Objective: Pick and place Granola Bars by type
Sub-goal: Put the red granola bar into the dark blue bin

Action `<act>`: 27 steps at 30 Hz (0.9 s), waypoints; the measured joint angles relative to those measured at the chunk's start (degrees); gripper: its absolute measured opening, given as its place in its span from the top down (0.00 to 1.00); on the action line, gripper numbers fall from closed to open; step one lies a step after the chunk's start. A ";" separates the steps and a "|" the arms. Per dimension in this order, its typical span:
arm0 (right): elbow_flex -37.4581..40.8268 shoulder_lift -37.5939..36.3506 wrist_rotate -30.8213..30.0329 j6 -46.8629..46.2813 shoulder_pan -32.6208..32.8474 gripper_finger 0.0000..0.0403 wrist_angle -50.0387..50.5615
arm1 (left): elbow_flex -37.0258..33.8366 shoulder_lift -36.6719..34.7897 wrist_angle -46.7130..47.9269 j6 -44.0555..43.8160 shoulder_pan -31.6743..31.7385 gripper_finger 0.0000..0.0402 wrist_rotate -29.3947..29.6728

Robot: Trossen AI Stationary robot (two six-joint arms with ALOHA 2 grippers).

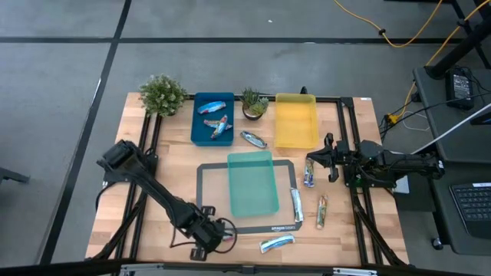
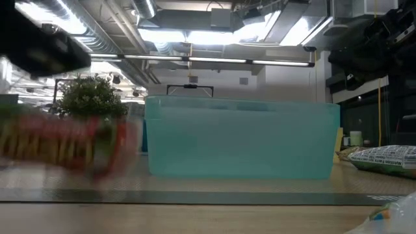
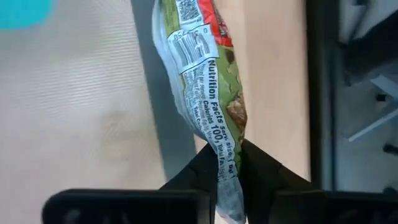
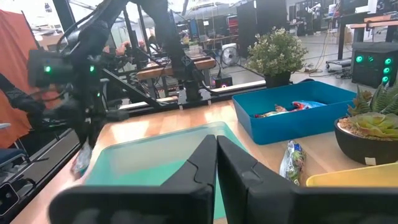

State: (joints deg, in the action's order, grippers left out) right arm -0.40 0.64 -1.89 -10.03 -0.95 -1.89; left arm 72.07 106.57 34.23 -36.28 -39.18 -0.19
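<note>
Crinkly foil granola bar — pinched, left fingers.

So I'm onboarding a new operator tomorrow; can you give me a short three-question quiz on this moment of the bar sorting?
1. True or false: the teal tray already holds granola bars.
2. Which tray has bars in it? A) blue tray B) yellow tray C) teal tray
3. What is the left gripper pinching, and by which part?

Key
1. False; it holds none.
2. A; three blue-orange bars lie in it.
3. A green-wrapped bar, gripped at its end, near the table's front edge. The right gripper waits shut beside the yellow tray.
</note>
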 joint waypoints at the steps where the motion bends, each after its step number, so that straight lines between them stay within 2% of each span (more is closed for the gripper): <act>1: 0.00 0.00 0.00 -0.01 -0.02 0.96 0.01 | -0.02 -1.80 1.43 0.88 0.20 0.91 -0.02; 5: 0.00 0.00 0.00 -0.25 -0.02 0.96 0.02 | 0.00 -9.66 8.35 3.90 1.72 0.90 2.15; 12: 0.00 0.00 0.00 -0.20 0.00 0.96 0.01 | 0.05 -23.91 13.15 2.59 5.51 0.92 16.28; 14: 0.00 0.00 0.00 -0.15 -0.02 0.96 0.01 | 0.07 -26.35 13.14 3.27 6.39 0.92 20.03; 20: 0.00 0.00 0.00 -0.02 -0.02 0.96 0.01 | 0.06 -30.34 13.18 6.02 11.00 0.91 24.25; 27: 0.00 0.00 0.00 -0.01 0.00 0.96 0.00 | 0.07 -35.88 12.42 10.31 20.61 0.92 28.23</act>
State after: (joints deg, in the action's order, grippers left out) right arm -0.40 0.64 -1.89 -10.04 -0.95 -1.89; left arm 72.14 70.69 46.65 -25.97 -18.57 28.04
